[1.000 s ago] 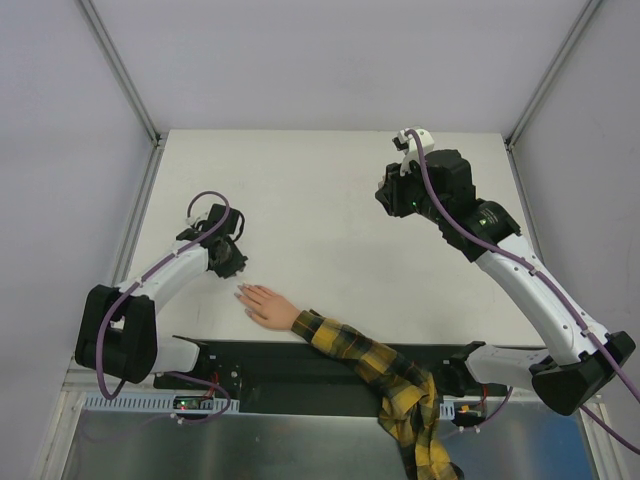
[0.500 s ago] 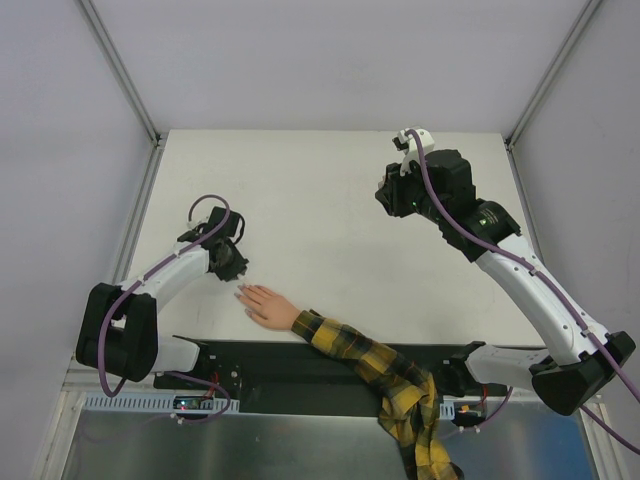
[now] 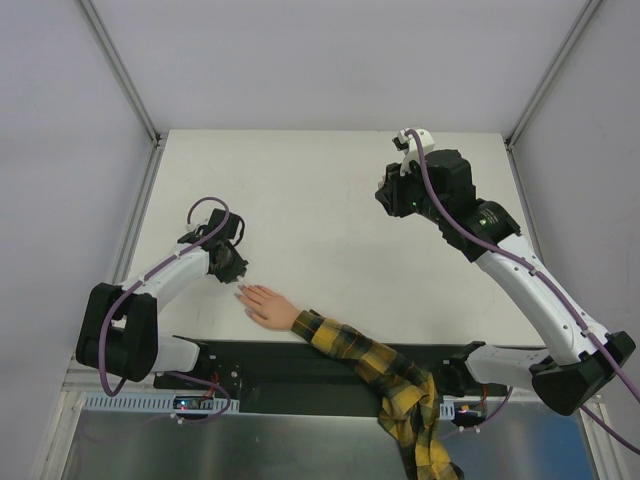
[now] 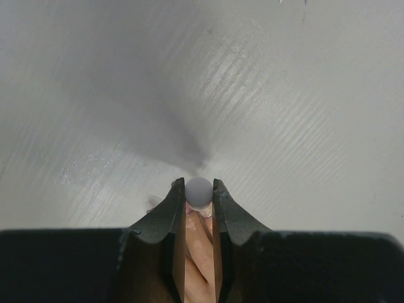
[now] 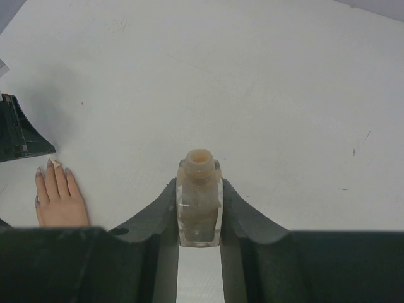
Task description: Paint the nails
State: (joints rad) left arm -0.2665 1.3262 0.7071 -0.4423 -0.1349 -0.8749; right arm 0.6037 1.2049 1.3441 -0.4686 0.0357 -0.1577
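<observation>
By the nails (image 5: 49,163), left gripper (image 3: 238,274) pinching cap (image 4: 199,192)

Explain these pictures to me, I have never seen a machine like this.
Two white-and-black robot arms, left and right, stand at the near edge of a pale table. The wide picture looks down from above; the other two come from a camera on each wrist, showing its own claw. On the table lies a small flesh-coloured hand in a yellow-and-black plaid sleeve. The left claw sits at its fingertips, pinching a small grey round-ended piece, probably the polish brush. The right claw, off to the side, holds a small open clear glass bottle.
</observation>
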